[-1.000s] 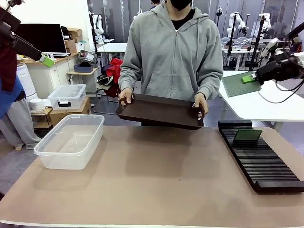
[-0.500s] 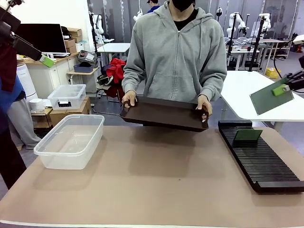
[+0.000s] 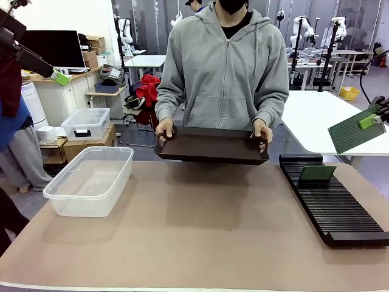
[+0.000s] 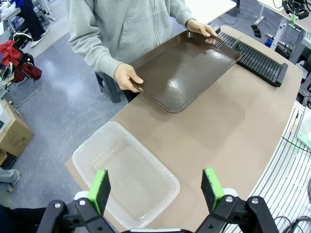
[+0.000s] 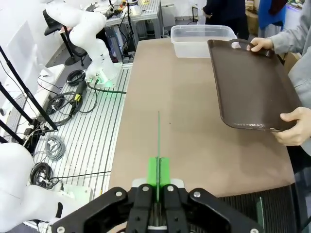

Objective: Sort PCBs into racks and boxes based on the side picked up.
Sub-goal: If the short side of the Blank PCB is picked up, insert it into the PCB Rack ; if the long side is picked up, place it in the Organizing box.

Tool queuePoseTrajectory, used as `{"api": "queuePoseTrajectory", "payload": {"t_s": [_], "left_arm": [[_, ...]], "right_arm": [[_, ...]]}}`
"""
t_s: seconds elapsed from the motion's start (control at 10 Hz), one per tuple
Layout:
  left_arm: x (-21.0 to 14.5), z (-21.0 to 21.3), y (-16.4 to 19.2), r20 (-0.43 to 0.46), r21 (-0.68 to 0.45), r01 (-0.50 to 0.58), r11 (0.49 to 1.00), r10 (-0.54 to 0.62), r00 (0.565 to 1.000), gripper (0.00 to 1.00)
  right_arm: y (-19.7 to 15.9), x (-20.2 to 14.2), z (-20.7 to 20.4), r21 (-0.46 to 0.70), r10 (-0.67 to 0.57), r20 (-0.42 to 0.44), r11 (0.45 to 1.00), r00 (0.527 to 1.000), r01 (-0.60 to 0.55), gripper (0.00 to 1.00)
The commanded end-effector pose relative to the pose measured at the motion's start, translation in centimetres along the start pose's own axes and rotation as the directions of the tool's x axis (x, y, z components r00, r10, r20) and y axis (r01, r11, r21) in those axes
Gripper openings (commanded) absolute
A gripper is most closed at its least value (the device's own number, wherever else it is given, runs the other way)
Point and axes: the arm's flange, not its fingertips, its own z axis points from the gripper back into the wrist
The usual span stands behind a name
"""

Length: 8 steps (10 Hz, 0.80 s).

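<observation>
Right gripper (image 3: 375,117) hung high off the table's 3 o'clock edge, its green pads pinched together on one thin flat green circuit board (image 3: 354,130). In the front view that held board tilted, low corner toward the table, dotted face to the camera. In the right wrist view the same board (image 5: 159,141) showed edge-on as a thin line running to 12 o'clock from the clamped fingers.

Long black slotted rack (image 3: 331,198) lay along the table's right side, long axis running near to far. It sat below the held board and toward 7 o'clock from it in the front view. A second green board (image 3: 316,173) stood in a far-end slot. Right arm was clearly the nearer one to the rack.

Left gripper (image 4: 158,187) hovered with its jaws wide apart, empty, above the large clear plastic tub (image 4: 125,174) at the table's 9 o'clock side.

Person held a dark brown handled tray (image 3: 211,145), bare, over the far edge with both hands.
</observation>
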Motion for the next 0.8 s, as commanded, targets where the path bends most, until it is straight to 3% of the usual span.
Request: {"api": "queuePoseTrajectory", "payload": {"t_s": [0.0, 0.1, 0.3, 0.5, 0.7], "left_arm": [[-0.2, -0.1, 0.0, 0.010, -0.001, 0.001, 1.000, -0.001, 1.000, 1.00], [-0.2, -0.1, 0.0, 0.010, -0.001, 0.001, 1.000, -0.001, 1.000, 1.00], [-0.2, -0.1, 0.0, 0.010, -0.001, 0.001, 1.000, -0.001, 1.000, 1.00], [-0.2, -0.1, 0.0, 0.010, -0.001, 0.001, 1.000, -0.001, 1.000, 1.00], [-0.2, -0.1, 0.0, 0.010, -0.001, 0.001, 1.000, -0.001, 1.000, 1.00]], "right_arm": [[-0.6, 0.5, 0.0, 0.013, -0.018, -0.005, 1.000, 1.000, 0.018, 0.03], [0.0, 0.0, 0.0, 0.000, 0.000, 0.000, 1.000, 1.000, 0.000, 0.03], [-1.7, -2.1, -1.4, -0.115, 0.086, -0.087, 0.989, 0.992, -0.096, 0.03], [-2.1, -4.5, -2.4, -0.103, 0.124, -0.141, 0.985, 0.982, -0.140, 0.03], [-2.6, -6.3, -3.2, -0.203, 0.297, -0.227, 0.917, 0.928, -0.343, 0.03]]}}
